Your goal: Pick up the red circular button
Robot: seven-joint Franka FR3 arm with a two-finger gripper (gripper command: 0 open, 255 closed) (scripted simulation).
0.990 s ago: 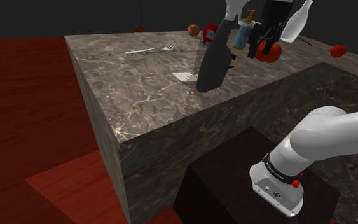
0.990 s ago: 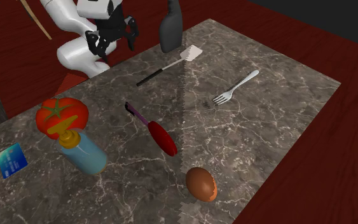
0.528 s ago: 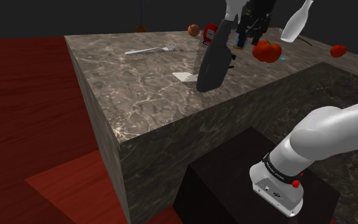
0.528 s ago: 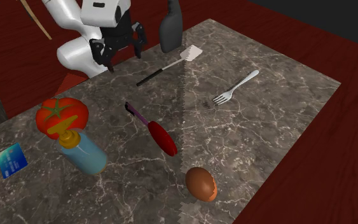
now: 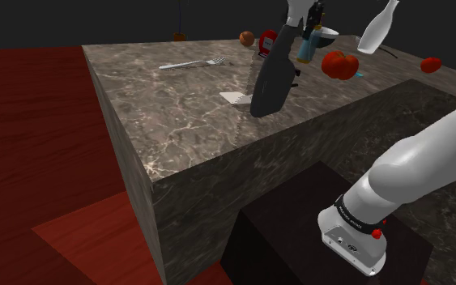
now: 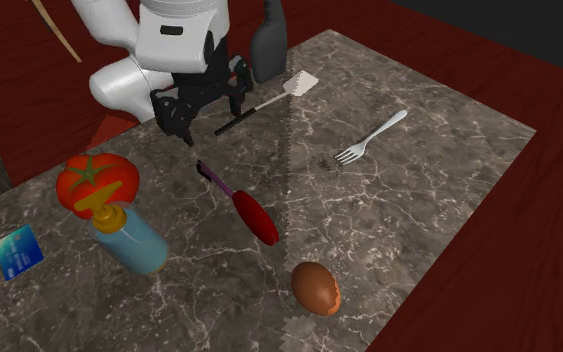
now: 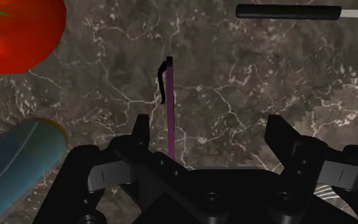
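Hovering jaws (black, open) flank a purple stem (image 7: 170,108) — veined stone (image 7: 234,76).

Countertop (image 6: 449,140): grey-brown stone, veined all over with white marbling.
Floor (image 6: 534,250): deep red planks.
Button (image 6: 256,217): red head, purple stem, black tip.
Tomato (image 6: 97,180): bright red with a green calyx.
Pump bottle (image 6: 134,243): pale blue body, yellow pump.
Card (image 6: 18,250): blue with small pale markings.
Egg-shaped ball (image 6: 316,288): reddish brown.
Fork (image 6: 371,137): pale silver-grey.
Spatula (image 6: 254,105): black handle, white blade.
Tall bottle (image 6: 267,45): dark grey, plain.
Gripper (image 7: 209,130): black throughout.
Arm (image 6: 124,85): white.
Stand (image 5: 299,235): very dark, near black.
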